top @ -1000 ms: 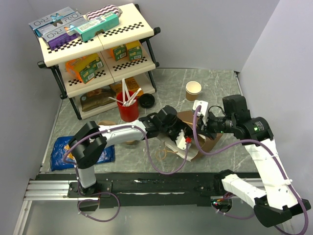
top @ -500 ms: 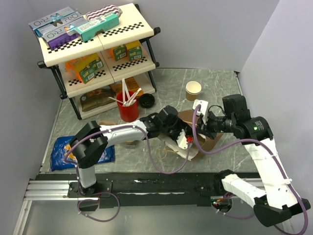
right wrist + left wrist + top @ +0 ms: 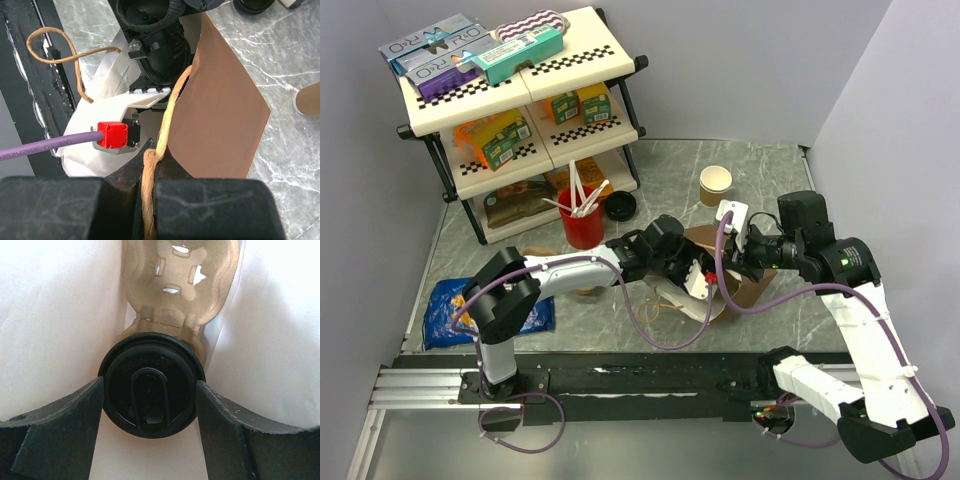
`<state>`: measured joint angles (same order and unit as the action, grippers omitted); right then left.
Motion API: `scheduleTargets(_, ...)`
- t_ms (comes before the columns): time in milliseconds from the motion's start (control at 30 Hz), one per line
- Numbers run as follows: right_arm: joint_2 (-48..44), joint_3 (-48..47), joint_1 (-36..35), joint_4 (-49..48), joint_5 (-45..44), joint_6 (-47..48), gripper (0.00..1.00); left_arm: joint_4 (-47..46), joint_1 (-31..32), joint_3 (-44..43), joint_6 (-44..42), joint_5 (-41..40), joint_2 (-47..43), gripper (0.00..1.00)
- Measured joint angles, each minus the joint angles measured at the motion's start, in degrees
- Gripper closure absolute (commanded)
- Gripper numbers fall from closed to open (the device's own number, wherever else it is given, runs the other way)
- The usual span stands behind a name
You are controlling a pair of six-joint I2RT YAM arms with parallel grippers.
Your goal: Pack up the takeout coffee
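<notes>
The left end effector [image 3: 149, 390] is inside the paper bag [image 3: 220, 115], between its white inner walls. Its fingers [image 3: 60, 430] are spread wide and press on both sides of the black lid [image 3: 150, 365] of the takeout coffee [image 3: 172, 352], which sits in a tan pulp cup carrier [image 3: 177, 285]. The right end effector [image 3: 148, 167] is pressed together and pinches the bag's twine handle [image 3: 167, 110].

One lidded coffee [image 3: 149, 390], one lidless cup [image 3: 716, 185], one red cup [image 3: 583, 233], one bag [image 3: 220, 115]
</notes>
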<state>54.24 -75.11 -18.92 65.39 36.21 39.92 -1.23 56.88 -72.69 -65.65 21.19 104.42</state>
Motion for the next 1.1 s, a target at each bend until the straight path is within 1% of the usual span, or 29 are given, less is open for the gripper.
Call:
scheduleTargets(133, 0.02, 0.00, 0.20, 0.02, -0.13, 0.00, 1.00, -0.96, 0.00, 0.02, 0.39, -0.37, 0.55, 0.39)
scheduleTargets(233, 0.02, 0.00, 0.22, 0.15, -0.70, 0.00, 1.00, -1.99, 0.00, 0.02, 0.35, -0.96, 1.22, 0.41)
scheduleTargets(300, 0.02, 0.00, 0.22, 0.24, -1.20, -0.02, 1.00, -2.51, 0.04, -0.22, 0.35, -1.55, 1.79, 0.44)
scheduleTargets(400, 0.04, 0.17, 0.48, 0.22, -1.68, -0.04, 1.00, -2.25, 0.13, -1.09, 0.37, -2.27, 2.49, 0.45)
scheduleTargets(533, 0.04, 0.17, 2.21, 0.20, -0.15, -0.76, 1.00, -0.66, 0.20, -1.75, 0.37, -2.89, 2.29, 0.44)
scheduleTargets(633, 0.02, 0.17, 3.30, 0.31, 1.97, -1.73, 1.00, 3.45, 0.09, -2.23, 0.63, -3.23, 0.76, 0.41)
scheduleTargets(800, -0.11, 0.17, 4.70, 0.11, 5.20, -3.08, 1.00, 11.10, -0.07, -2.45, 2.32, -3.02, -2.64, 0.30)
scheduleTargets(833, -0.11, 0.17, 5.03, 0.13, 5.64, -3.23, 1.00, 11.69, -0.07, -2.45, 2.47, -3.04, -2.86, 0.26)
scheduleTargets(867, -0.11, 0.17, 5.46, 0.15, 6.14, -3.30, 1.00, 12.24, -0.07, -2.47, 2.69, -3.04, -3.04, 0.18)
scheduleTargets(900, -0.11, 0.17, 5.73, 0.20, 6.43, -3.34, 1.00, 12.33, -0.07, -2.45, 2.84, -3.06, -3.08, 0.06)
scheduleTargets(933, -0.11, 0.17, 6.05, 0.17, 6.56, -3.37, 1.00, 12.31, -0.07, -2.47, 3.08, -3.06, -3.08, 0.01)
scheduleTargets(1100, -0.11, 0.17, 7.32, -0.02, 6.91, -3.23, 1.00, 13.35, 0.00, -2.47, 5.44, -3.04, -3.06, 0.01)
